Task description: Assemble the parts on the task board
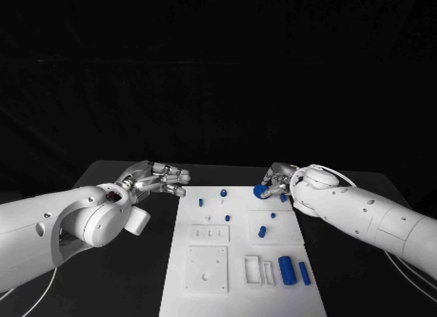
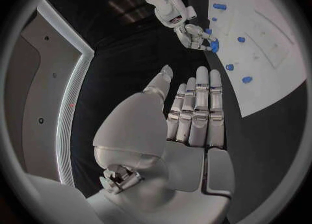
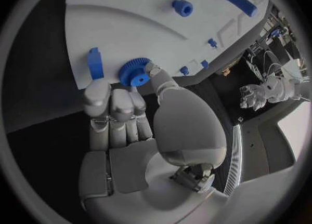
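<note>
The white task board [image 1: 239, 290] lies in the middle of the black table. My right hand [image 1: 285, 178] is at the board's far right corner, and its thumb and fingertips [image 3: 153, 71] pinch a blue gear [image 1: 261, 192] [image 3: 134, 73] just over the board's edge. I cannot tell whether the gear rests on the board. A short blue piece [image 3: 95, 63] lies beside the gear. My left hand [image 1: 161, 178] [image 2: 195, 115] hovers off the board's far left corner, fingers straight, holding nothing. The left wrist view also shows the right hand [image 2: 192, 33] with the gear [image 2: 215, 45].
Small blue pegs [image 1: 221, 193] [image 1: 200, 203] stand at the board's far end, with others [image 1: 274, 215] [image 1: 262, 232] mid-right. Two long blue cylinders [image 1: 287, 269] [image 1: 304, 273] lie at the near right beside white slots [image 1: 257, 271]. A blue ring [image 3: 182, 8] and bar [image 3: 239, 1] also lie on the board.
</note>
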`<state>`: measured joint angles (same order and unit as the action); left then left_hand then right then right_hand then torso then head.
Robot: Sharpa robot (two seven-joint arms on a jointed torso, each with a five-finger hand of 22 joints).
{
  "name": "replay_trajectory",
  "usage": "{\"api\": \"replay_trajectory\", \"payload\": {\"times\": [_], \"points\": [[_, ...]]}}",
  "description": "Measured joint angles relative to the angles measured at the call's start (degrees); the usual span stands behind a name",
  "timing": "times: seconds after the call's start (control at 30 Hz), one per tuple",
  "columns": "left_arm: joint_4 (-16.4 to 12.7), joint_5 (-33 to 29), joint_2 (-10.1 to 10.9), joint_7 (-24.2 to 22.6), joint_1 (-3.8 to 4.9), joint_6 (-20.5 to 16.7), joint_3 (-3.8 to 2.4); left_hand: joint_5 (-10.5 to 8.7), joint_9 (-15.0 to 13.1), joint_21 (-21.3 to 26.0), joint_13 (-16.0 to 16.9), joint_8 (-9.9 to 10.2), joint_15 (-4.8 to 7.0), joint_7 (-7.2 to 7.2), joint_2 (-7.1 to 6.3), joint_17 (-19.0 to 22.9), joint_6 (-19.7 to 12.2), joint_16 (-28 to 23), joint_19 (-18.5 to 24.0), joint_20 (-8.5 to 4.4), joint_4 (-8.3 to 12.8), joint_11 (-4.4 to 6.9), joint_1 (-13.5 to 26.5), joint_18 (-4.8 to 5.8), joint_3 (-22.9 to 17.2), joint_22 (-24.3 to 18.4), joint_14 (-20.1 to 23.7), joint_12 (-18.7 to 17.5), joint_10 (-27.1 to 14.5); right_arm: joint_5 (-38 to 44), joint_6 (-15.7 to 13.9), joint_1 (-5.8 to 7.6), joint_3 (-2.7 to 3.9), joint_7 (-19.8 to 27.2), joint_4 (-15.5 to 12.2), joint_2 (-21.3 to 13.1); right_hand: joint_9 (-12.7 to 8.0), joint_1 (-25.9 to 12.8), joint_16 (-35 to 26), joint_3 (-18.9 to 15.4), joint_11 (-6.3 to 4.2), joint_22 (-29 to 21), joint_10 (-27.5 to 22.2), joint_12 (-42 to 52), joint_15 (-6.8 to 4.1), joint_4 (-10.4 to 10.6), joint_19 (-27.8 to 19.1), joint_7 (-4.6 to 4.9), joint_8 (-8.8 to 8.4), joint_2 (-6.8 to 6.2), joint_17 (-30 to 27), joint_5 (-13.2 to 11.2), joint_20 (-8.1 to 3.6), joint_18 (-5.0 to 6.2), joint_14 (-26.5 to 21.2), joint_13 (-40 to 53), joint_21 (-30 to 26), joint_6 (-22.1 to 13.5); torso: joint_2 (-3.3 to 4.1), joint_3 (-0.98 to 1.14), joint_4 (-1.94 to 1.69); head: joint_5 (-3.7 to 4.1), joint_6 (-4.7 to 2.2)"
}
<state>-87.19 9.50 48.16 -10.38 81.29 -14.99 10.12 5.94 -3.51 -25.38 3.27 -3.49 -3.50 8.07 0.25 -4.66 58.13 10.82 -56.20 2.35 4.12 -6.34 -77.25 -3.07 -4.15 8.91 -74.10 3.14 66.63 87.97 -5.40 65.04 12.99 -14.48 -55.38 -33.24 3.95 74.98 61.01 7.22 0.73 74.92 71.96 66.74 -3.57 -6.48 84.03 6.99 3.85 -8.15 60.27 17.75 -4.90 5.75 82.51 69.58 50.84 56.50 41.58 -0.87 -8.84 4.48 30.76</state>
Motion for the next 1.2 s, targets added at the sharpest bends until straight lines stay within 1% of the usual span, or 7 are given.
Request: {"api": "replay_trajectory", "payload": {"times": [0.17, 0.4, 0.53, 0.63, 0.73, 0.93, 1.2], "points": [[0.2, 0.1, -0.1, 0.0, 0.0, 0.1, 0.01, 0.0, 0.0, 0.0, 0.0, 0.0, 0.0, 0.0, 0.0, 0.0, 0.0, 0.0, 0.0, 0.0, 0.0, 0.0, 0.0, -0.01, 0.0, 0.0, 0.0, 0.0, 0.0, 0.1, 0.5, 0.13, -0.18, 0.0, 0.3, 0.3, -0.1, 0.0, 0.1, 0.2, 0.0, 0.0, 0.0, 0.0, 0.0, 0.2, 0.0, 0.0, -0.03, 0.04, 0.1, 0.0, 0.0, -0.01, 0.0, 0.1, 0.2, 0.0, 0.0, -0.02, -0.02, 0.04, 0.15], [0.2, 0.2, -0.2, 0.0, -0.01, 0.1, 0.01, 0.0, 0.0, 0.0, 0.0, 0.0, 0.0, 0.0, 0.0, 0.0, 0.0, 0.0, 0.0, 0.0, 0.0, 0.0, 0.0, 0.0, 0.0, 0.0, 0.0, 0.0, 0.0, 0.2, 0.9, 0.34, -0.32, 0.0, 0.7, 0.6, -0.2, -0.8, 0.2, 1.6, -0.13, 0.0, 0.1, 0.0, 0.0, 0.2, 0.0, -0.38, -0.07, 0.83, 0.2, -1.1, 0.0, -0.01, 0.0, 0.3, 0.5, 1.2, -0.01, -0.01, -0.05, 0.11, 0.32], [0.2, 0.2, -0.1, 0.0, -0.01, 0.1, 0.01, 0.0, 0.0, 0.0, 0.0, 0.0, 0.0, 0.0, 0.0, 0.0, 0.0, 0.0, 0.0, 0.0, 0.0, 0.0, 0.0, 0.0, 0.0, 0.0, 0.0, 0.0, 0.0, 0.2, 1.0, 0.42, -0.41, 0.0, 0.9, 0.7, -0.2, -0.5, 0.2, 4.8, -0.43, 0.0, 0.4, 0.0, -0.12, -0.2, 0.0, -0.69, -0.28, 1.19, 0.2, -3.7, 0.0, -0.01, 0.1, 0.4, 0.5, 2.2, -0.02, -0.01, -0.06, 0.07, 0.4], [0.2, 0.3, -0.1, 0.0, -0.01, 0.1, 0.01, 0.0, 0.0, 0.0, 0.0, 0.0, 0.0, 0.0, 0.0, 0.0, 0.0, 0.0, 0.0, 0.0, 0.0, 0.0, 0.0, 0.0, 0.0, 0.0, 0.0, 0.0, 0.0, 0.4, 1.0, 0.45, -0.46, 0.0, 0.9, 0.8, -0.3, -0.4, 0.2, 9.4, -0.46, 0.0, 0.5, 0.0, -0.19, -1.9, 0.0, -0.63, -0.49, 1.29, 0.2, -5.0, 0.0, -0.03, 0.2, 0.5, 0.5, 2.9, -0.03, 0.0, -0.04, 0.01, 0.44], [0.1, 0.3, 0.0, 0.0, -0.01, 0.1, 0.01, 0.0, 0.0, 0.0, 0.0, 0.0, 0.0, 0.0, 0.0, 0.0, 0.0, 0.0, 0.0, 0.0, 0.0, 0.0, 0.0, 0.0, 0.0, 0.0, 0.0, 0.0, 0.0, 0.9, 1.0, 0.49, -0.63, 0.0, 0.8, 0.8, -0.3, -0.4, 0.2, 12.8, -0.53, 0.0, 0.5, 0.0, -0.19, -3.7, 0.0, -1.04, -0.54, 1.28, 0.2, -6.2, 0.0, -0.05, 0.2, 0.6, 0.5, 3.6, -0.04, -0.01, -0.01, -0.04, 0.44], [0.1, 0.3, 0.0, 0.1, -0.01, 0.1, 0.02, 0.0, 0.0, 0.0, 0.0, 0.0, 0.0, 0.0, 0.0, 0.0, 0.0, 0.0, 0.0, 0.0, 0.0, 0.0, 0.0, 0.0, 0.0, 0.0, 0.0, 0.0, 0.0, 2.4, 0.6, 0.55, -1.02, 0.0, 0.2, 0.8, -0.3, -0.8, 0.2, 15.4, -0.74, 0.0, 0.7, 0.3, -0.19, -5.6, 0.0, -1.94, -0.65, 1.48, 0.2, -6.7, 0.0, -0.1, 0.2, 0.9, 0.6, 5.3, -0.04, 0.04, 0.07, -0.05, 0.44], [-0.1, 0.3, 0.2, 0.2, -0.01, 0.1, 0.02, 0.0, 0.0, 0.0, 0.0, 0.0, 0.0, 0.0, 0.0, 0.0, 0.0, 0.0, 0.0, 0.0, 0.0, 0.0, 0.0, 0.0, 0.0, -0.1, 0.0, 0.0, 0.0, 4.8, -1.0, 0.44, -1.51, -0.3, -1.1, 0.8, -0.3, -1.4, 0.2, 16.1, -1.04, 0.0, 1.1, 0.4, -0.36, -5.6, 0.0, -2.14, -0.47, 2.09, 0.3, -6.7, 0.0, -0.09, 0.4, 1.1, 1.2, 6.1, -0.03, 0.06, 0.07, 0.08, 0.27]]}}
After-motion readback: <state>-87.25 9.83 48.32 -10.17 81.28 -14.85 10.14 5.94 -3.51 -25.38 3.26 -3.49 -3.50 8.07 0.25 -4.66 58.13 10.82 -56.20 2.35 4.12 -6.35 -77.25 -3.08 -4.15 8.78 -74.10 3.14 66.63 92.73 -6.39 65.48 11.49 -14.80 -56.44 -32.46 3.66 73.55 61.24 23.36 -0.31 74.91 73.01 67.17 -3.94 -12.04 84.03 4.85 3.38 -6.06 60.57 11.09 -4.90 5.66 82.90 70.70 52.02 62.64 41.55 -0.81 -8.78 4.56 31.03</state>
